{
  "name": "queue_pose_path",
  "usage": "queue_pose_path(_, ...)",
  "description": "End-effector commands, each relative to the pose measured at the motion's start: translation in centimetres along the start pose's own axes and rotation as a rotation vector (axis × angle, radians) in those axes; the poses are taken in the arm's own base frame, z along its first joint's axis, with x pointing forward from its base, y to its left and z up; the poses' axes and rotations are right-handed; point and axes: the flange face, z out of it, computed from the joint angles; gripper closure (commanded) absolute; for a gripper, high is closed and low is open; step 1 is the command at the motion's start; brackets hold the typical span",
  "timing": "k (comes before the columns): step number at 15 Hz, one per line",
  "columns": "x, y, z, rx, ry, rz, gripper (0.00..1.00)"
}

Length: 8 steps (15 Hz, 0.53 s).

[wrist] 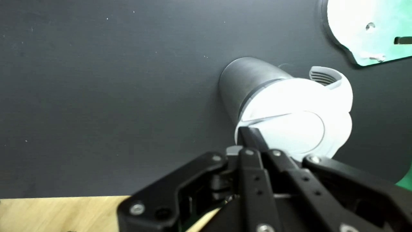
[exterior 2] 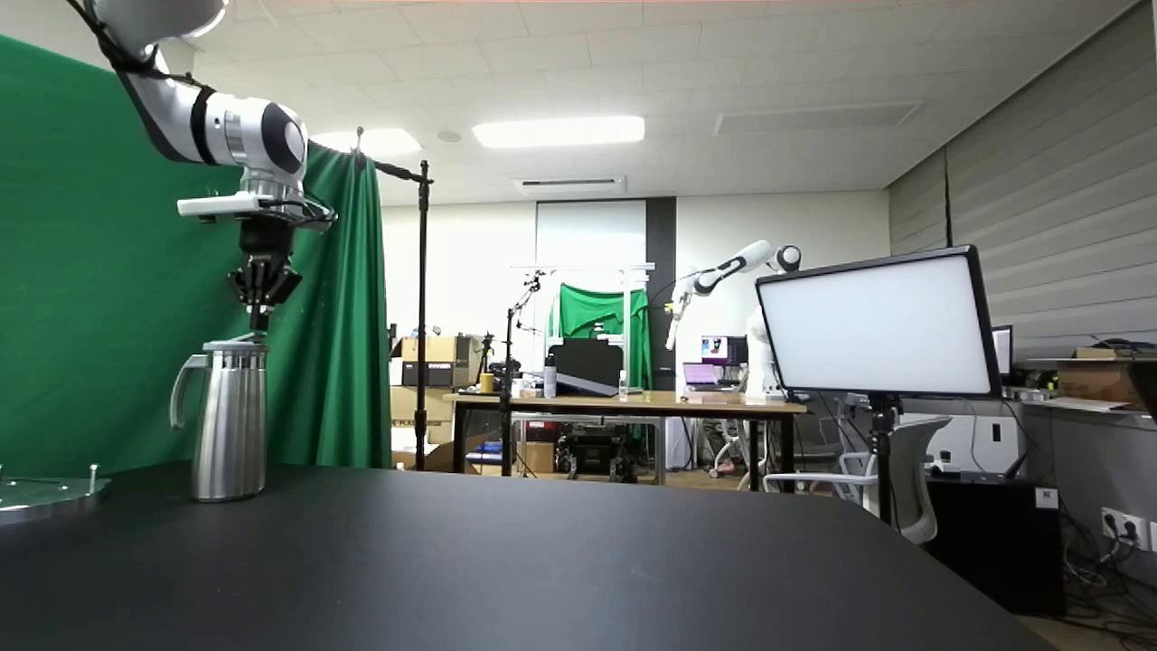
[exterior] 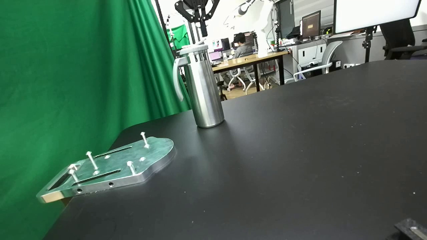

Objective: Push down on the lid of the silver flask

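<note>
Silver and upright, the flask (exterior: 205,90) stands on the black table (exterior: 300,150), its pale lid (wrist: 296,119) just beneath the gripper (exterior: 203,32), whose fingers (wrist: 252,138) are pressed together, presumably to make one blunt tip for pushing down rather than pinching.

The wrist view is cropping the slotted green plate (wrist: 383,27); the black gripper (wrist: 253,138) is partly hiding the round white lid (wrist: 299,112).
</note>
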Motion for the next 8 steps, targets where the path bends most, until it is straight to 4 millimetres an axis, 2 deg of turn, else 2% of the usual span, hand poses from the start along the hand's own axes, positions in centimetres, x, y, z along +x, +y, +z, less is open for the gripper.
queue_pose_path(1,0.9,-0.4,0.4,-0.001,0.006,0.0,1.0)
queue_pose_path(8,1.2,-1.0,1.6,0.005,-0.006,0.0,1.0)
